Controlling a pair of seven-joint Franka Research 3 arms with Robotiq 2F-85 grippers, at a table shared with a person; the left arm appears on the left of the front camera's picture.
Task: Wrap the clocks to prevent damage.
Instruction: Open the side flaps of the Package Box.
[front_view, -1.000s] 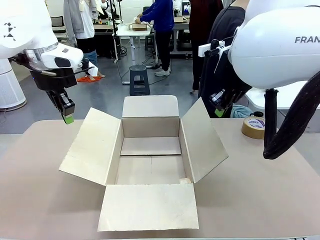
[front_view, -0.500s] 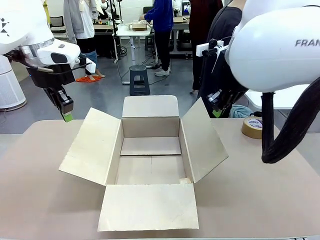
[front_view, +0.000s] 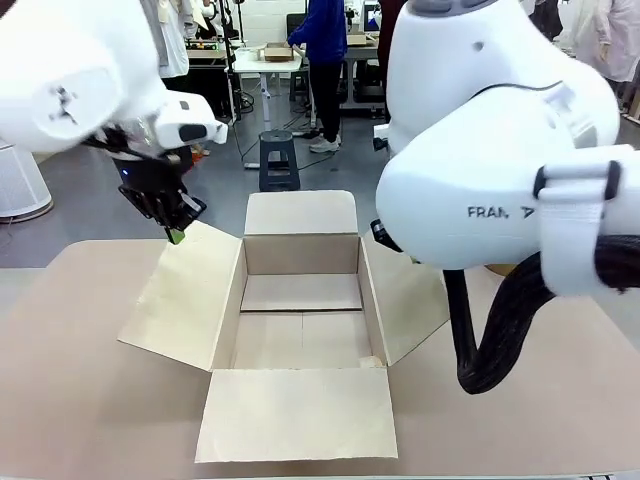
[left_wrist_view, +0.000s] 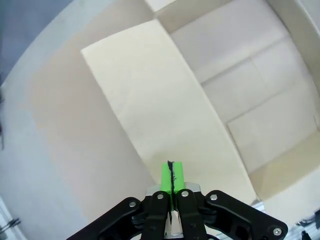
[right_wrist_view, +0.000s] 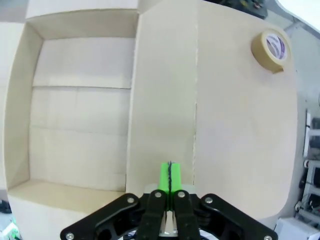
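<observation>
Looking at the front view: open cardboard box (front_view: 300, 320) sits mid-table (front_view: 70, 380), all four flaps splayed out. Left gripper (front_view: 177, 235) hangs over the far edge of the box's left flap (front_view: 185, 295), tip down, jaws clenched with nothing between them. Right arm (front_view: 490, 150) bulks across the right side, covering part of the right flap (front_view: 415, 300).
Left wrist view: left gripper (left_wrist_view: 171, 175) green pads pressed flat together, above the left flap, box floor beyond.
Right wrist view: right gripper (right_wrist_view: 170, 175) clenched on nothing, above the right flap. Tape roll (right_wrist_view: 272, 49) lies on the table near its edge.
Clocks: can't tell where.
</observation>
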